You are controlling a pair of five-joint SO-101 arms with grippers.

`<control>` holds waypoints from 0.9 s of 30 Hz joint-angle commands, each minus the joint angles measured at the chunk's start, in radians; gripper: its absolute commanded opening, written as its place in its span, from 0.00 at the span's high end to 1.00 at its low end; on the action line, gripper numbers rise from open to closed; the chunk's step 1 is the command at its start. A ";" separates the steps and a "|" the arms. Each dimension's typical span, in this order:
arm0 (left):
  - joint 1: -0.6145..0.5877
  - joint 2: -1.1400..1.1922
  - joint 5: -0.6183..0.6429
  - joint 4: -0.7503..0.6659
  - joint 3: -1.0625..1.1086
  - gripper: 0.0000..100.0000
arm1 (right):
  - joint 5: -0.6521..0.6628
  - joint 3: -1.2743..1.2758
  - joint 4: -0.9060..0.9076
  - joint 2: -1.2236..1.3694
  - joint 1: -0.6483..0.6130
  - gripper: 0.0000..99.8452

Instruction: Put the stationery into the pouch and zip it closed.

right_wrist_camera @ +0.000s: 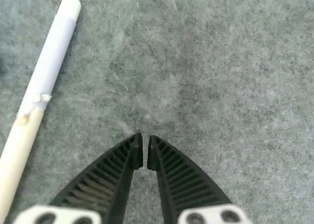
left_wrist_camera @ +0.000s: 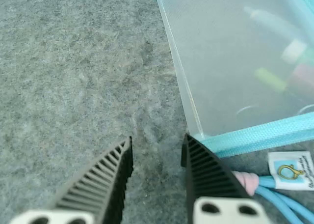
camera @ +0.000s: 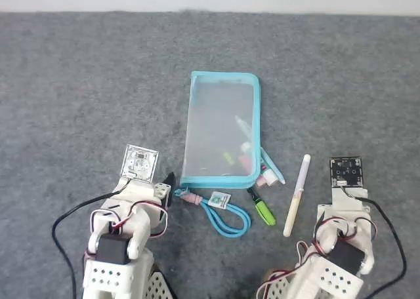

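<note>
Pouch (camera: 220,128) lay flat on grey felt (camera: 79,82) between arms, long axis running away from them, short end nearest. Through clear face: markers (camera: 244,148) inside, teal, green, pink. Blue pen (camera: 272,166) poked out at near right corner. Green highlighter (camera: 264,209) lay outside, just beside that corner. White pen (camera: 296,195) lay right of pouch, apart, roughly parallel, slightly tilted. Blue strap (camera: 226,219) looped at near edge. Left gripper (left_wrist_camera: 157,157) partly spread, empty, beside near left corner. Right gripper (right_wrist_camera: 144,150) all but closed, empty, near white pen.

White arms (camera: 128,227), ribbed black jaws
</note>
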 commanded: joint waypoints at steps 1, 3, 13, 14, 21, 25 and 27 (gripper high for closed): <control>0.003 -0.009 0.009 0.006 -0.010 0.84 | 0.006 0.020 0.005 -0.012 0.005 0.96; 0.003 -0.009 0.009 0.006 -0.010 0.84 | 0.006 0.020 0.007 -0.012 0.005 0.96; 0.005 -0.009 0.009 0.006 -0.010 0.84 | 0.014 0.011 -0.044 -0.013 -0.044 0.96; 0.005 -0.009 0.009 0.006 -0.010 0.84 | 0.014 0.008 -0.067 -0.013 -0.065 0.96; 0.005 -0.009 0.009 0.006 -0.010 0.84 | 0.009 -0.242 0.025 0.002 -0.275 0.96; 0.003 -0.009 0.009 0.006 -0.010 0.84 | 0.014 -0.362 0.013 0.165 -0.380 0.96; 0.011 -0.009 0.009 0.006 -0.010 0.84 | 0.008 -0.437 0.010 0.312 -0.484 0.96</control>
